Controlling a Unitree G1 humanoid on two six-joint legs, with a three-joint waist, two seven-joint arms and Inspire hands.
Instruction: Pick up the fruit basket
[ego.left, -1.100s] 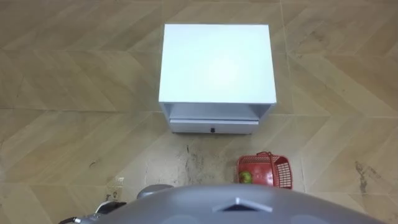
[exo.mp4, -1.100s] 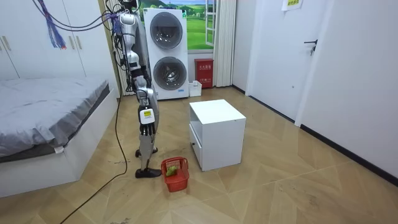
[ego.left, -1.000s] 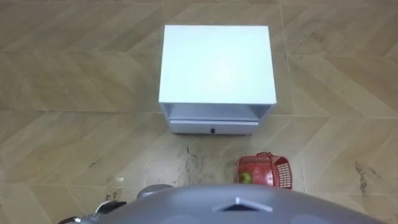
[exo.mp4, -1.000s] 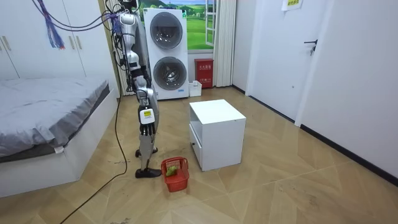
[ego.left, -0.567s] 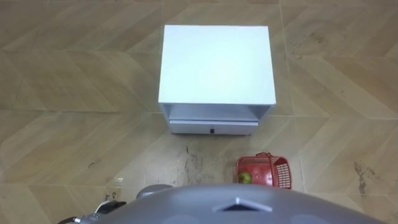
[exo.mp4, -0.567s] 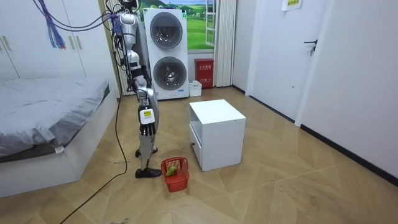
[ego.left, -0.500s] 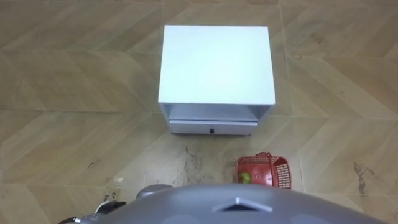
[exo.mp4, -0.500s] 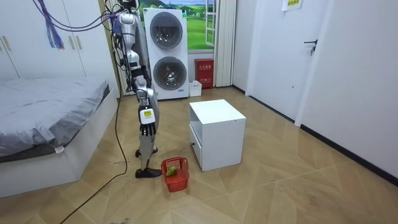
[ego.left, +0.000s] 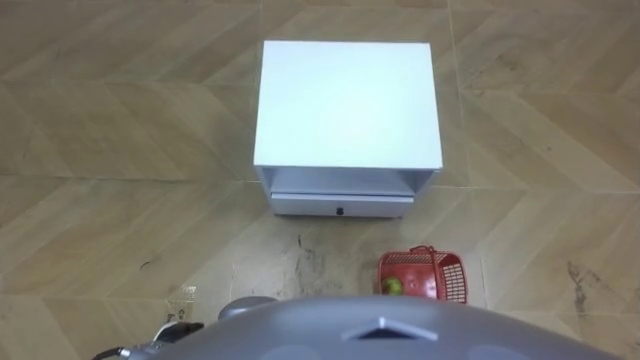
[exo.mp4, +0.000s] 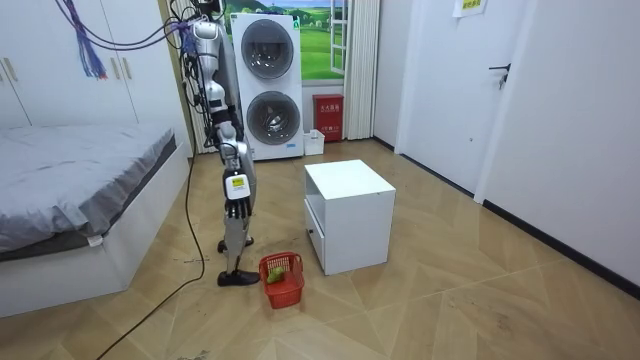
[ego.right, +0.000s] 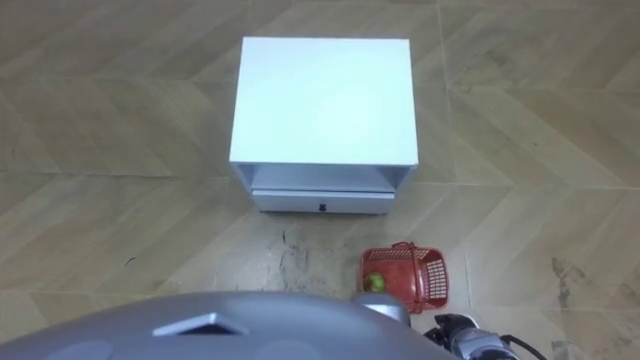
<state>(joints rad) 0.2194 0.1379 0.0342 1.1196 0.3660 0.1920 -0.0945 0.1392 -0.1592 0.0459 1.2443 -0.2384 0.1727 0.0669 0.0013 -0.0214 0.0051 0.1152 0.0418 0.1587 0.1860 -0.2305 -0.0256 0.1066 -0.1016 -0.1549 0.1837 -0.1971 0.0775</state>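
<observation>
The red fruit basket (ego.left: 430, 274) sits on the wooden floor, with a green fruit (ego.left: 393, 286) at its near left corner. In the room view the basket (exo.mp4: 282, 279) lies right by my feet, on the side nearer the camera. I stand upright facing the white bedside cabinet (ego.left: 348, 100). My right hand (exo.mp4: 232, 207) hangs at my side well above the basket, fingers straight and holding nothing. Part of that hand (ego.right: 472, 340) peeks in at the right eye view's bottom edge. My left hand (ego.left: 168, 333) shows low at the left, fingers hidden.
The cabinet (exo.mp4: 350, 214) stands just ahead of me with a drawer (ego.left: 341, 204) under an open shelf. A bed (exo.mp4: 80, 190) stands behind me. Stacked washing machines (exo.mp4: 268, 85) stand against the far wall. Bare floor surrounds the cabinet.
</observation>
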